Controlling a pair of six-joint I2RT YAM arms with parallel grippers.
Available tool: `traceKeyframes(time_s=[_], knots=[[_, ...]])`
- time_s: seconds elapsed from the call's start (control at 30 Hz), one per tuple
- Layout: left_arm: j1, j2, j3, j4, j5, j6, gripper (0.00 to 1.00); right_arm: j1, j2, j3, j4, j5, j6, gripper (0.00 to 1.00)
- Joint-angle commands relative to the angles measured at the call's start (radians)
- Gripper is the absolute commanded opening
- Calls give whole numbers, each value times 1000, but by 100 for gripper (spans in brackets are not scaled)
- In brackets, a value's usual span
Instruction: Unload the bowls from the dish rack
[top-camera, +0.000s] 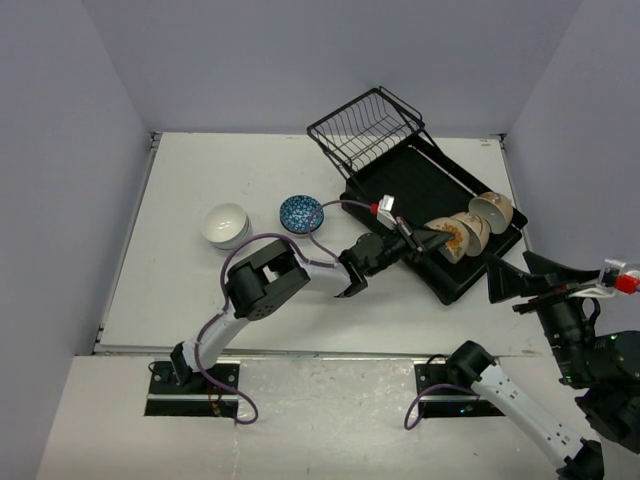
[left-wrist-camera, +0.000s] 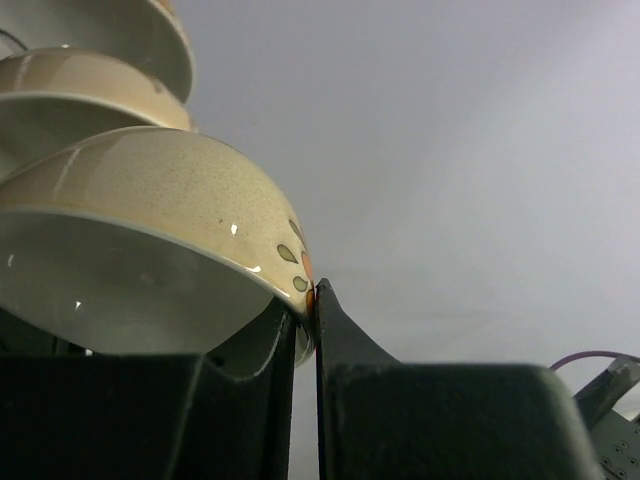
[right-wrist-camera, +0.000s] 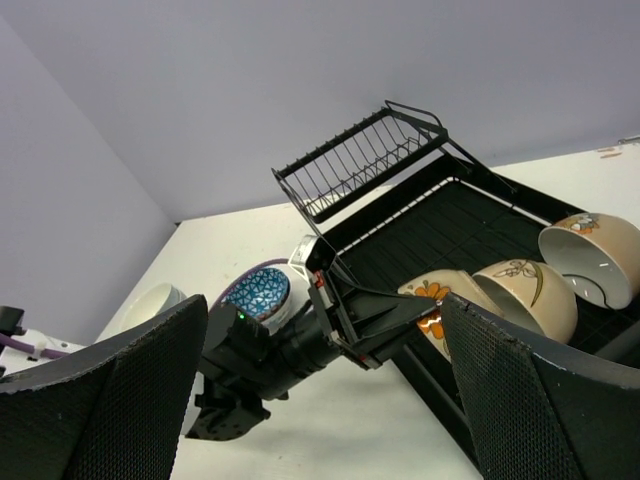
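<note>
Pinching a cream bowl (left-wrist-camera: 150, 210) rim, left fingers (left-wrist-camera: 400, 420) nearly closed.

The white table (top-camera: 150, 290) carries a black dish rack (top-camera: 415, 185), set askew toward the far right corner, with its tray reaching nearly to the right edge. Stacked white bowls (top-camera: 226, 224) sit left of centre, and a blue bowl (top-camera: 301, 213) is just beside them.

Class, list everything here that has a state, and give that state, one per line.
left gripper: shut on nearest cream bowl's rim
right gripper: open, empty
nearest cream bowl: tilted in the dish rack, gripped
other cream bowls: tilted on edge in rack
blue bowl: upright on table
white bowls: stacked upright on table
wire basket: empty
</note>
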Motion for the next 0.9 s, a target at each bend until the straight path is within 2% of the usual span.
traceKeyframes(time_s=[0.0,0.23,0.37,0.47,0.53,0.57,0.63,0.67,0.7,0.73,0.87], knots=[[8,-123,29,170,21,72,0,2,29,11,21,-16,-18,99],[11,-149,66,170,76,141,0,2,27,13,18,-13,-18,99],[10,-269,28,-14,35,312,0,2,-14,-7,56,11,-9,99],[8,-399,3,-268,-55,503,0,2,-33,-9,81,19,-7,99],[10,-502,0,-498,-127,648,0,2,-24,0,63,33,-12,99],[10,-533,9,-695,-161,738,0,2,-8,8,57,38,-16,99],[10,-623,28,-881,-263,810,0,1,5,10,50,44,-24,99],[10,-649,31,-1057,-293,858,0,2,15,6,50,45,-26,99],[10,-694,45,-1153,-363,870,0,2,21,3,60,44,-27,99],[10,-717,43,-1332,-377,883,0,2,28,-1,64,42,-29,99],[8,-856,-15,-1690,-465,894,0,2,102,-7,63,27,-29,99]])
